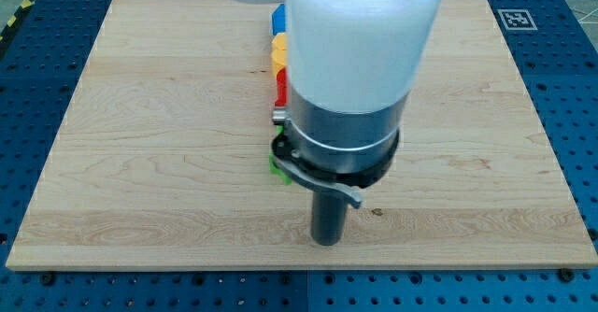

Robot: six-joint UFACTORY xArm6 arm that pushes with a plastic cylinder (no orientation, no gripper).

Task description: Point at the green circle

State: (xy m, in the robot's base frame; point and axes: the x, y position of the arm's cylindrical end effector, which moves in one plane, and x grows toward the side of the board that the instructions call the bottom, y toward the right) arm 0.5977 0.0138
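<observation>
Arm body (pixel 360 60) fills the view's centre, blocking most blocks. My tip (pixel 327 241) rests on the wooden worktop (pixel 159 134) near the view's bottom. No jaws on this rig, just the rod. Green block (pixel 277 165), only a sliver showing so shape can't be told, sits up-left of tip. Above it red (pixel 280 90), yellow (pixel 278 50), blue (pixel 277 17) blocks, partly hidden.

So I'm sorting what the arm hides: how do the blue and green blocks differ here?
The blue block sits near the board's top edge; the green block lies lower, left of my tip. Blue heads the column above yellow and red; green sits below it. Both are mostly hidden, shapes unclear.
</observation>
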